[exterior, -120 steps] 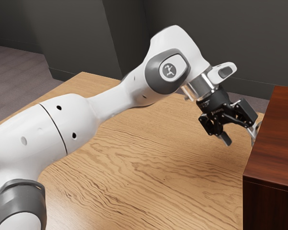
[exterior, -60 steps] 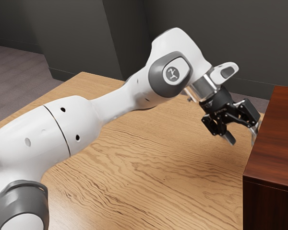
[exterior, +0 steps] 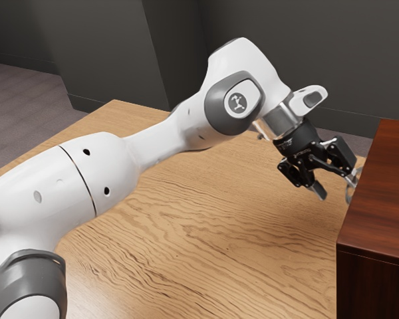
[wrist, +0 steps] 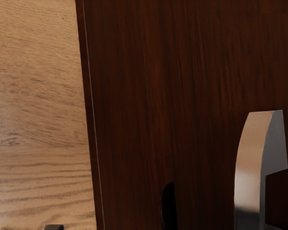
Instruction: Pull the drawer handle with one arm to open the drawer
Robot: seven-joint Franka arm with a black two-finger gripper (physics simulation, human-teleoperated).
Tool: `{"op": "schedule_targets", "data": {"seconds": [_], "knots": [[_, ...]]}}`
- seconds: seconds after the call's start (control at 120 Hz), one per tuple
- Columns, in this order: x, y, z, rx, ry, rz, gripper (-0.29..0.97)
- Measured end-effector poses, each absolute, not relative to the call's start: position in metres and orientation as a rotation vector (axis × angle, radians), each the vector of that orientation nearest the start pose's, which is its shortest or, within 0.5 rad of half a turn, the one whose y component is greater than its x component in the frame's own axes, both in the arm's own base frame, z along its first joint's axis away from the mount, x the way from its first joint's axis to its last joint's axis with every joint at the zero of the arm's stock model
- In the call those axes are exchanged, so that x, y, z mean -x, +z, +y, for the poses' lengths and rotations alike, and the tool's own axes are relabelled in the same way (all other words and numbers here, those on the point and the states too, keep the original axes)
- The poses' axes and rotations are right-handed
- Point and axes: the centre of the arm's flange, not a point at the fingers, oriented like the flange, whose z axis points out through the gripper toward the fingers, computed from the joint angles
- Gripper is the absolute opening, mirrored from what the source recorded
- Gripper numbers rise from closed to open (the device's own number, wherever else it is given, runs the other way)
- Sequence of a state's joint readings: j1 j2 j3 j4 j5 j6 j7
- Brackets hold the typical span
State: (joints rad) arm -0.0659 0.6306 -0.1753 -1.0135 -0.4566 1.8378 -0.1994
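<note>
Pale wood-grain table (exterior: 206, 232), grey carpeted floor (exterior: 20, 100) beyond it, dark grey walls (exterior: 106, 46) behind

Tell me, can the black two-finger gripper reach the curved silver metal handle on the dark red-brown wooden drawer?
Probably yes. The black two-finger gripper hangs open right beside the curved silver metal handle, and nothing sits between them.

Glossy dark-wood drawer (wrist: 182, 96), smooth metal handle (wrist: 259, 163).
</note>
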Motion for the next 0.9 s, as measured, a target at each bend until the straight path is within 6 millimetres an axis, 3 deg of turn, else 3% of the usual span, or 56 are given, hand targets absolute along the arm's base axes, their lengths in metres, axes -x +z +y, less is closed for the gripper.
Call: {"op": "schedule_targets", "data": {"seconds": [0.475,0.9], "knots": [[-0.726,0.522,-0.152,-2.604,0.087,0.133,0.39],[-0.721,0.530,-0.118,-2.615,0.049,0.163,0.39]]}}
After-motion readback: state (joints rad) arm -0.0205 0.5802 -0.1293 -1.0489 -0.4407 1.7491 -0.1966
